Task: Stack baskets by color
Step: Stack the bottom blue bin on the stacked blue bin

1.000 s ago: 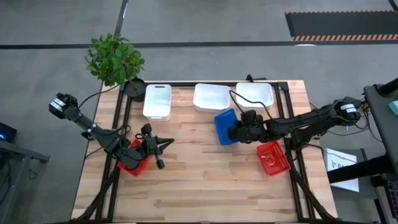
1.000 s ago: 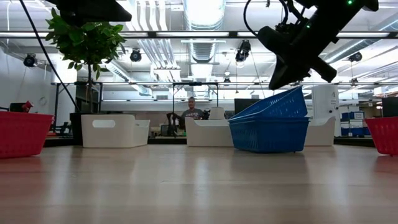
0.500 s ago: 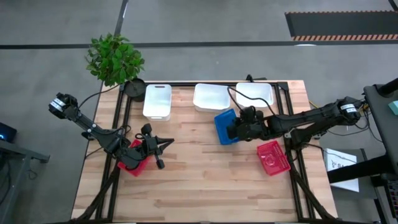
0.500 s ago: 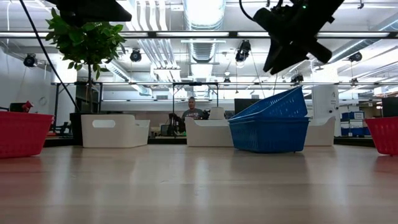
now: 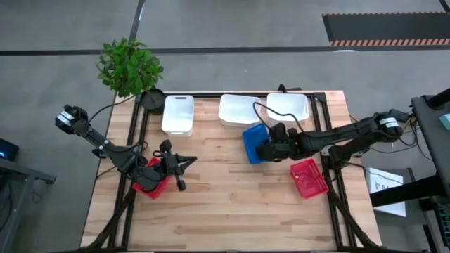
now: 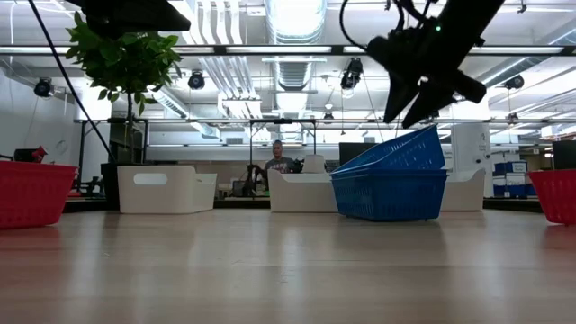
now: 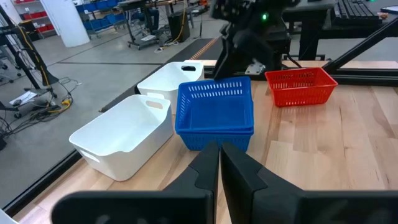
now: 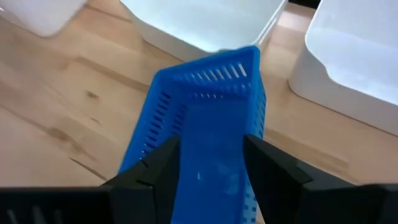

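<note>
Fingers of right gripper [image 6: 407,106] partly open, holding nothing, above blue baskets [image 5: 256,143] stacked center-right of the high view on desk [image 5: 232,204]; prob light, stiff slotted plastic w/ top one tilted, best pinched at rim.

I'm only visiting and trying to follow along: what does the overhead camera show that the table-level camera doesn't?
Only the overhead view shows the left gripper, shut, near a red basket, and all three white baskets apart along the table's far edge. Only the table-level view shows the top blue basket sitting tilted, and a person behind. Both show the right gripper, jaws open, above the blue baskets.
</note>
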You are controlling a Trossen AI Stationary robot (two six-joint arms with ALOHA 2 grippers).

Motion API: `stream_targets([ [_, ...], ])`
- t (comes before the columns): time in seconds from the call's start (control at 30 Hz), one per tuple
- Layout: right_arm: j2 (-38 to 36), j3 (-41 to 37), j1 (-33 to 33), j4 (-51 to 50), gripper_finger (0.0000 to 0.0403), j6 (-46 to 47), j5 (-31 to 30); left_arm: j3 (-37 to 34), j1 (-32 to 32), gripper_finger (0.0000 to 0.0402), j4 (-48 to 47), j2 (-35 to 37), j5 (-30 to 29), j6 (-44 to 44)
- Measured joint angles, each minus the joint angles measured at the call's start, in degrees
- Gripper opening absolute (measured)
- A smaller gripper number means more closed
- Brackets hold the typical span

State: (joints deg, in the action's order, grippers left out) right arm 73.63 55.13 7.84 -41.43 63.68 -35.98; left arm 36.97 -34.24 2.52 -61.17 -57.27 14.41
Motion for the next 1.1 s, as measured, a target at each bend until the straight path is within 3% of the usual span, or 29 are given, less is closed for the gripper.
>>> stream_targets([
  [0.57, 6.3, 3.1, -0.7, -0.3, 0.0124, -1.2, 0.0, -0.6, 0.0, 0.0001, 0.0, 0.0, 0.0, 0.0],
  [0.73, 5.5, 7.0, -0.6, -3.3, 0.0145, -3.6, 0.0, -0.6, 0.0, 0.0001, 0.0, 0.0, 0.0, 0.0],
  [0.93, 5.4, 11.1, -2.1, -17.8, 0.0181, 1.3, 1.7, -0.6, 0.0, 0.0001, 0.0, 0.0, 0.0, 0.0],
  [1.1, 5.9, 9.7, -2.2, -17.9, 0.0191, 2.3, 3.8, -0.6, 0.0, 0.0001, 0.0, 0.0, 0.0, 0.1],
])
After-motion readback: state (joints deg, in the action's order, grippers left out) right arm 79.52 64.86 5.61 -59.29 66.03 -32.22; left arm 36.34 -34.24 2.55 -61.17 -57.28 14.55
